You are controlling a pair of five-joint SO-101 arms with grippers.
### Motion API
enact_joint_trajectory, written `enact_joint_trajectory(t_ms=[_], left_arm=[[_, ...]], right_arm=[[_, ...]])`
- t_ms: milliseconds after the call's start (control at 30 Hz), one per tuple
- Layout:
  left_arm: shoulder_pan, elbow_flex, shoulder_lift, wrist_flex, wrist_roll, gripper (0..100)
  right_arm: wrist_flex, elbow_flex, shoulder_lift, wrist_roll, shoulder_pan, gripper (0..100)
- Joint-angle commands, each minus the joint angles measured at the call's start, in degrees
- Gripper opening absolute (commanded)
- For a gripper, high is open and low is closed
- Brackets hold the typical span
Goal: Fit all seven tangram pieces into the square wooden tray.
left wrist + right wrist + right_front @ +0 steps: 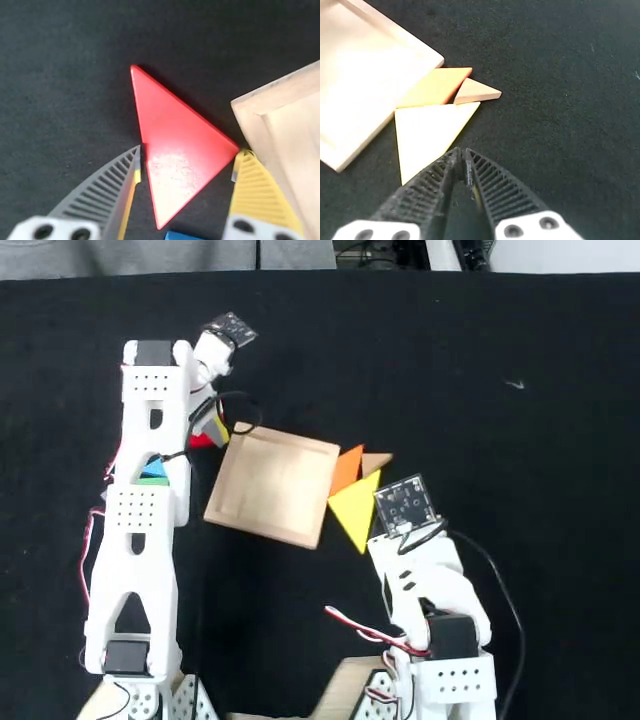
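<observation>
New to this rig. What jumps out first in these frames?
The square wooden tray lies mid-table with no pieces in it. At its far left corner the left gripper sits over a large red triangle. Off the tray's right edge a large yellow triangle, an orange piece and a small tan triangle cluster together, with the right gripper shut just beside the yellow one.

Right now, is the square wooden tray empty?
Empty: the square wooden tray shows a bare floor in the high view.
</observation>
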Motion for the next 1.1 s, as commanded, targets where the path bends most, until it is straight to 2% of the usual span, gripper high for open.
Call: enact_joint_trajectory(t_ms=[0, 200, 367, 633, 800, 1067], left_arm=[[0.75, -2.95, -2.99, 1.05, 1.05, 29], [-1.01, -10.15, -4.92, 1.49, 8.18, 26], [-0.92, -8.13, -6.51, 2.73, 8.18, 30], [0.84, -1.98, -7.03, 2.81, 14.15, 30], [2.07, 4.26, -7.12, 2.81, 14.51, 30], [1.45, 5.23, -6.51, 0.35, 14.51, 30]], right_arm=[[0.26, -0.04, -4.62, 0.44, -0.70, 1.2], [0.26, -0.04, -4.62, 0.44, -0.70, 1.2], [0.26, -0.04, -4.62, 0.44, -0.70, 1.2], [0.35, -0.04, -4.62, 0.44, -0.70, 1.2], [0.35, -0.04, -4.62, 0.44, -0.70, 1.2], [0.35, -0.04, -4.62, 0.44, -0.70, 1.2]])
